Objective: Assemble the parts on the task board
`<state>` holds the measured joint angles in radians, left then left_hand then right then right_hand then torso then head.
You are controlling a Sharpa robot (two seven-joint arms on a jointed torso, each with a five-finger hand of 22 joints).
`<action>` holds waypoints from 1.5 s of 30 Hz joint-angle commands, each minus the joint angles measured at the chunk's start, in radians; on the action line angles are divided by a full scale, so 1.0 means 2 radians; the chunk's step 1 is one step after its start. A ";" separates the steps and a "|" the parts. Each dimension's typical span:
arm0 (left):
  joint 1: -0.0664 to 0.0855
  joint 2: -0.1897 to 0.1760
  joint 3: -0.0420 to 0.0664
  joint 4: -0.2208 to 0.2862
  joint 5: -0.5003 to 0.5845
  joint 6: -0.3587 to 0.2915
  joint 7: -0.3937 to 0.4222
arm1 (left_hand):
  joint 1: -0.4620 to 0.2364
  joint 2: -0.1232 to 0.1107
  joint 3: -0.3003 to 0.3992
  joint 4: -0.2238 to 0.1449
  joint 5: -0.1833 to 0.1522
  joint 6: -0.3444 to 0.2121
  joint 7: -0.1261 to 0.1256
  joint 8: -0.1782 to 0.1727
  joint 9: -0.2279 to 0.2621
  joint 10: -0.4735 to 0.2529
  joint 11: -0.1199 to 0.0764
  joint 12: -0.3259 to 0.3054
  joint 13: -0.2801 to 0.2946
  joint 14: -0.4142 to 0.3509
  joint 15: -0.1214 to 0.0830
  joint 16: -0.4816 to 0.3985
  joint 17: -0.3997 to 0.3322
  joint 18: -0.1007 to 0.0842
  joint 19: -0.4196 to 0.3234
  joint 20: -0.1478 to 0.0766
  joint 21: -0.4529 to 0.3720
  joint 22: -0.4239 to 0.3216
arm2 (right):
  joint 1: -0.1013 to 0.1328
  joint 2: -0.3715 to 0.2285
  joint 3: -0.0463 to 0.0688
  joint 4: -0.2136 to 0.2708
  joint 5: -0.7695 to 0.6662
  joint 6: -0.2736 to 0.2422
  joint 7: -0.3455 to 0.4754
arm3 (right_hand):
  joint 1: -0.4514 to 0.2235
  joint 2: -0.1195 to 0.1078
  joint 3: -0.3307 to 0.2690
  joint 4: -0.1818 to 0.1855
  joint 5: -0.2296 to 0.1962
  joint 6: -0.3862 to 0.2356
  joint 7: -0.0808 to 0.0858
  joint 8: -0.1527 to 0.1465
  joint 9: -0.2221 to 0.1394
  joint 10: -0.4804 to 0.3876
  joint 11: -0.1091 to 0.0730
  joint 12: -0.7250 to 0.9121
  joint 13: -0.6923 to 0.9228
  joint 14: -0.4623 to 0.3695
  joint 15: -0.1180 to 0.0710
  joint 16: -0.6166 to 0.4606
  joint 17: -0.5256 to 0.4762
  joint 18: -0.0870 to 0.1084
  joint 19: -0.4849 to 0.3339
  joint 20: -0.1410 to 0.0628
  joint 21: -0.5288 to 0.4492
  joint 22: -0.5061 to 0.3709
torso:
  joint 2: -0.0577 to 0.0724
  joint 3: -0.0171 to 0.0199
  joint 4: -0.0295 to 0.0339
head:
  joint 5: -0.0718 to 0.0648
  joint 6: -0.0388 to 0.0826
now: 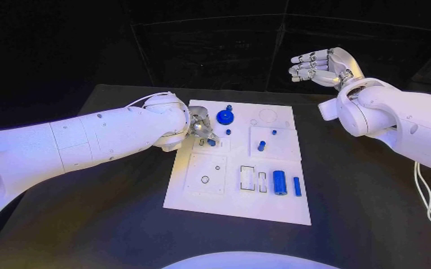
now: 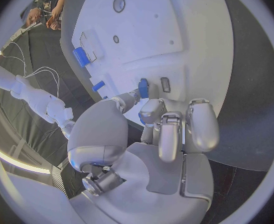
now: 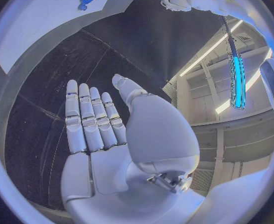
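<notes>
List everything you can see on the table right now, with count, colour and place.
Task board: one, white, middle of the black table.
Round part: one, blue, board's far left area.
Cylinder part: one, blue, near right area, beside a thinner blue bar.
Small pegs: a few, blue, mid-board.
Small part: one, blue, pinched in left hand's fingers.
Left hand: silver, over board's left edge.
Right hand: silver, raised beyond the table's far right, holding nothing.
</notes>
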<state>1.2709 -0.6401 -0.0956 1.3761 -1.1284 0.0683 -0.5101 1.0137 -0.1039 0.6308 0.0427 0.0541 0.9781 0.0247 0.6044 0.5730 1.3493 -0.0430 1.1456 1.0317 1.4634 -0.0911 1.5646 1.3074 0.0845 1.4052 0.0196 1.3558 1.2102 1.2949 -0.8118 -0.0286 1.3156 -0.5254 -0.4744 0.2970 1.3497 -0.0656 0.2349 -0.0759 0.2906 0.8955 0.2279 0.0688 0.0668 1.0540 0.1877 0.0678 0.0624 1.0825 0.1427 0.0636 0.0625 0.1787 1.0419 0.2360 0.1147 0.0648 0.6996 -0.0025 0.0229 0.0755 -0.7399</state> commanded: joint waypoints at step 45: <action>-0.001 0.003 -0.001 -0.001 -0.002 -0.001 -0.001 | -0.057 -0.004 -0.107 0.053 0.000 0.017 -0.005 0.009 0.004 0.015 -0.004 0.018 0.019 0.054 -0.007 0.003 0.132 -0.007 0.011 -0.006 0.009 0.017 | 0.001 0.000 0.000 -0.001 -0.001 -0.004 0.010 | -0.009 0.001 0.000 -0.006 0.011 -0.004 0.013 -0.002 -0.001 -0.006 0.001 -0.001 0.000 -0.006 0.000 -0.001 0.000 0.002 0.001 0.003 -0.006 0.000 | 0.000 -0.0001 0.0000 | -0.002 -0.003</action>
<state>1.2674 -0.6353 -0.0981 1.3728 -1.1293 0.0673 -0.5109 0.9064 -0.1119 0.4206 0.1477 0.0551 1.0063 0.0176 0.6169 0.5806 1.3723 -0.0519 1.1739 1.0686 1.4632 -0.0981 1.5646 1.3074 0.0845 1.4213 0.0106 1.3679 1.2437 1.2948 -0.8127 -0.0287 1.3132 -0.5255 -0.4758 0.3039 1.3405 -0.0644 0.2346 -0.0810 0.3055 0.8956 0.2280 0.0689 0.0668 1.0504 0.1913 0.0681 0.0624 1.0756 0.1427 0.0636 0.0627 0.1786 1.0420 0.2359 0.1072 0.0649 0.6997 -0.0031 0.0238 0.0701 -0.7467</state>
